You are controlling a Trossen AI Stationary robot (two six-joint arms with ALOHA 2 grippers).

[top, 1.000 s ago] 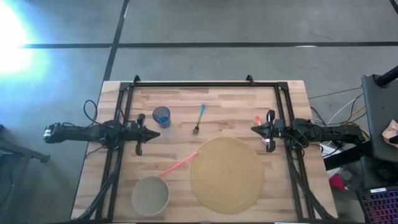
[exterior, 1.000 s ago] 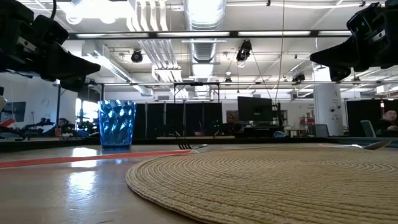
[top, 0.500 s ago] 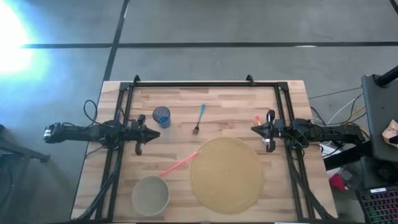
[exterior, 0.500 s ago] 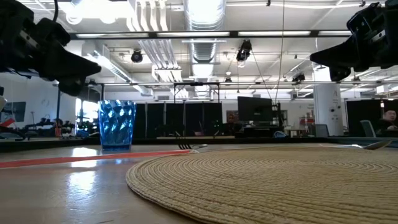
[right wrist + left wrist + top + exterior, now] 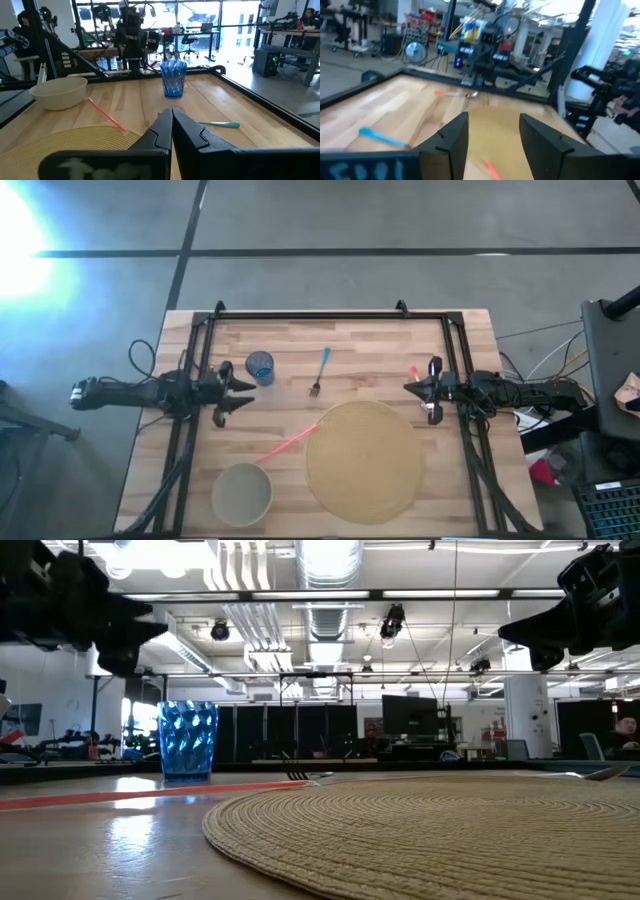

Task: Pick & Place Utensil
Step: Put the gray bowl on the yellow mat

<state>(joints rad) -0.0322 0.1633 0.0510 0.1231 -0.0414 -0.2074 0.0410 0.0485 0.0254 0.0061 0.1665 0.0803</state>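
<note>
My bench (image 5: 480, 340) is the biggest thing here, a pale wood top fenced by a black frame. Reading the overhead view as a clock face centred on the bench, the round woven placemat (image 5: 365, 460) fills the 5 o'clock area, probably the setting the utensils belong beside. The cream bowl (image 5: 242, 494) sits at 7 o'clock, with a thin pink-handled utensil (image 5: 288, 444) lying between it and the mat's edge. The blue tumbler (image 5: 260, 366) stands upright at 10 o'clock, just beside my left pincer.

The utensil I judge to be my target, the fork with the blue handle (image 5: 320, 371), lies flat near 12 o'clock, tines toward the mat, apart from everything else and open to a grasp from above. Another small orange-handled utensil (image 5: 414, 372) lies at 2 o'clock, close to my right pincer.

My left pincer (image 5: 236, 390) hangs above the bench at 9 o'clock with its fingers spread, aimed across toward the centre, so I judge it is readying to reach for a utensil. My right pincer (image 5: 411, 387) waits at 3 o'clock, fingers pressed together and holding nothing. No utensil is lifted yet.
</note>
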